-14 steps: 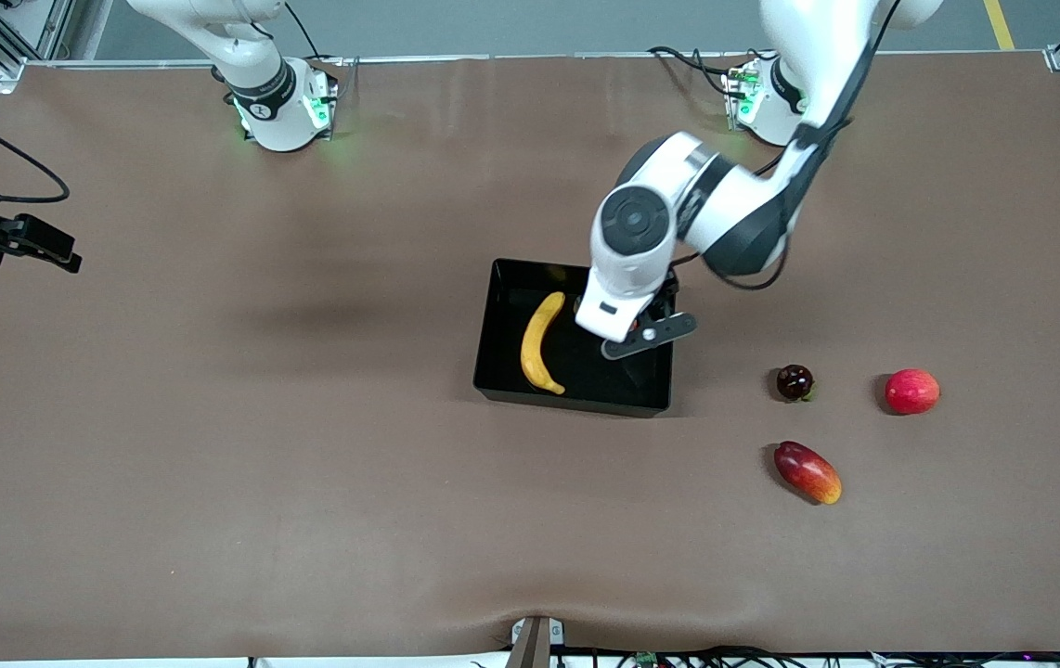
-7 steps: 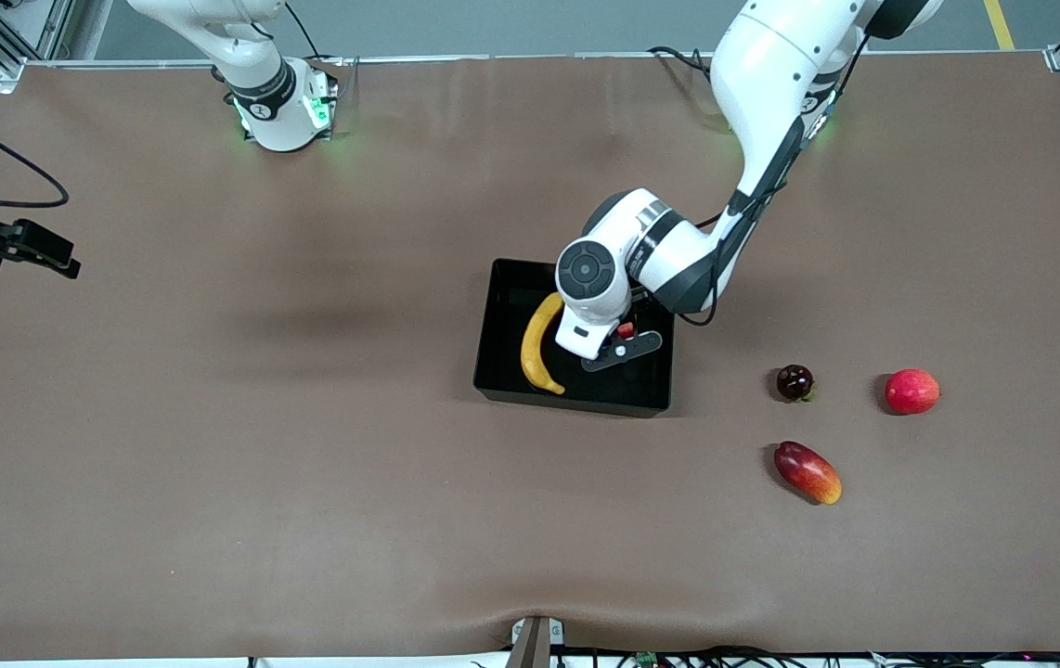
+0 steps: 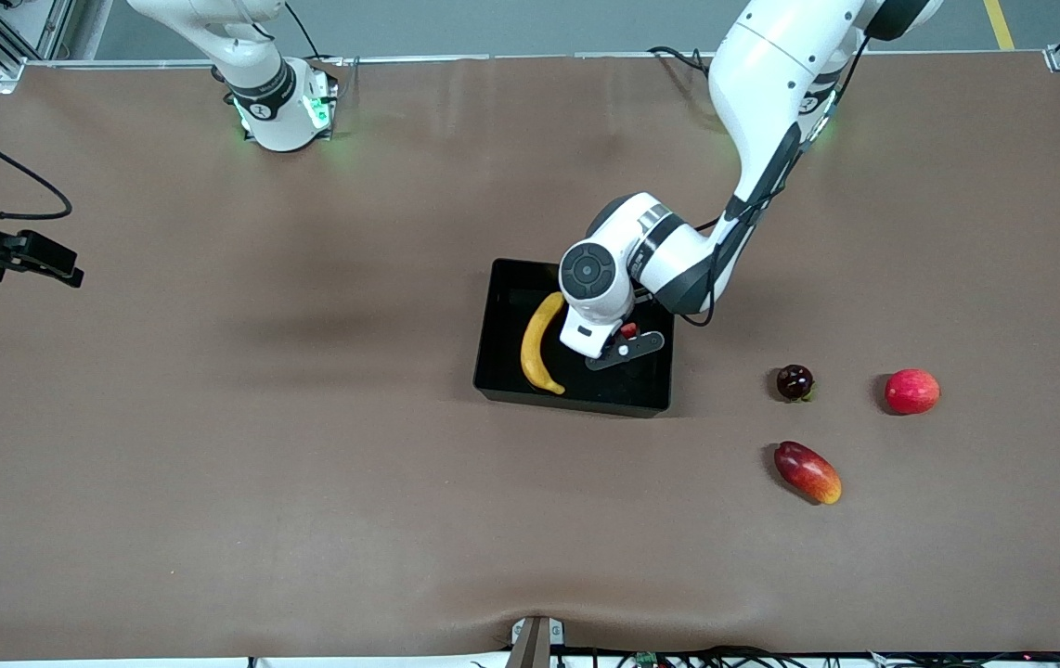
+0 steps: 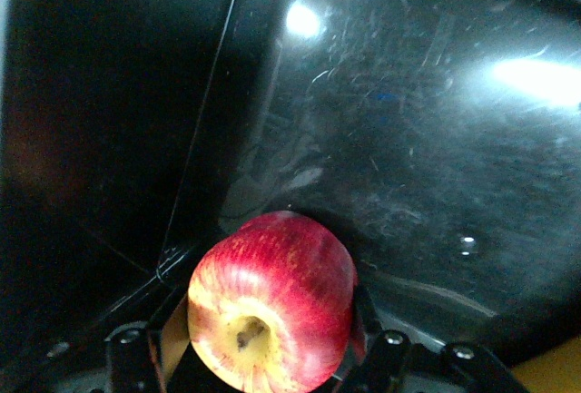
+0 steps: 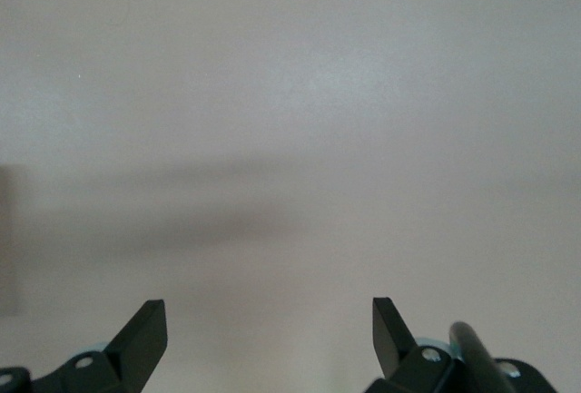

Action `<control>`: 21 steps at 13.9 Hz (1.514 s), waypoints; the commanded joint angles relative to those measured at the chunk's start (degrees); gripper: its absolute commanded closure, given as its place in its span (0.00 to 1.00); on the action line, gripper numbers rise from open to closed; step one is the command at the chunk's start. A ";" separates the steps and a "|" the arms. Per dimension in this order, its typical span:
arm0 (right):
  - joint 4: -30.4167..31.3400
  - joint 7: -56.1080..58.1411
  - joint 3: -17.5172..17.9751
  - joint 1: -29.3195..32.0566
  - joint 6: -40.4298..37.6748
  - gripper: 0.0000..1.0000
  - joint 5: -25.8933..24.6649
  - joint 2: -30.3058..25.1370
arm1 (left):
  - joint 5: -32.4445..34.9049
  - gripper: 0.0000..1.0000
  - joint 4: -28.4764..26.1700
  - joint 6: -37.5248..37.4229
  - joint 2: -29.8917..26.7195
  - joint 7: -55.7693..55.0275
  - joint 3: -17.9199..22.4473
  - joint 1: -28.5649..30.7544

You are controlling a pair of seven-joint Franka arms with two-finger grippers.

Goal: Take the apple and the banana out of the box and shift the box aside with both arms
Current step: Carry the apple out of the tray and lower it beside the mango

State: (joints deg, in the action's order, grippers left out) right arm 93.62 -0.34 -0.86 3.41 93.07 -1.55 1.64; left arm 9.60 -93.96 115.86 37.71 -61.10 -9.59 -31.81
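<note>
Fingers of the left gripper (image 4: 263,366) are seen set against both sides of the apple (image 4: 270,311), low inside the box (image 3: 502,371); a firm pinch cannot be confirmed. Compared with a second earlier, the left arm has been lowered into the box, so the lift-out is judged ready to start. Beside the apple, toward the right arm's end, the banana (image 3: 539,343) is left lying in the box. Fingers of the right gripper (image 5: 268,334) are held spread over bare surface (image 3: 214,464), waiting.
</note>
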 commanded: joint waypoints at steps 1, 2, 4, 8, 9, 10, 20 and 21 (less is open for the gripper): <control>-1.34 0.52 0.69 0.90 -0.70 0.00 -0.12 0.56 | 1.21 1.00 2.37 -0.90 -3.42 1.58 0.10 0.43; -1.34 0.52 0.69 0.90 -0.70 0.00 -0.12 0.56 | 1.21 1.00 3.51 -1.86 -4.74 2.29 0.10 0.60; -1.34 0.52 0.69 0.90 -0.70 0.00 -0.12 0.56 | 1.03 1.00 6.85 -5.80 -7.55 3.70 0.45 0.87; -1.34 0.52 0.69 0.98 -0.70 0.00 -0.12 0.65 | 0.94 1.00 9.76 -12.67 -13.08 19.48 0.71 8.31; -1.34 0.52 0.69 0.90 -0.70 0.00 -0.12 0.65 | 0.86 1.00 9.68 -13.12 -13.97 23.35 0.71 10.43; -1.34 0.52 0.69 0.90 -0.61 0.00 -0.12 0.56 | 1.12 1.00 9.76 -14.16 -14.15 26.44 0.71 12.28; -1.34 0.52 0.69 0.81 -0.70 0.00 -0.12 0.65 | 14.48 1.00 8.89 -8.83 -5.20 40.07 0.71 29.24; -1.34 0.52 0.69 0.81 -0.70 0.00 -0.12 0.65 | 14.48 1.00 8.80 -7.33 -4.41 41.92 0.71 30.56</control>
State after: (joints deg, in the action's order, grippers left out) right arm 93.51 -0.34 -0.85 3.41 93.06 -1.55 1.76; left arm 22.85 -85.33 106.46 32.21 -21.97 -8.19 -3.86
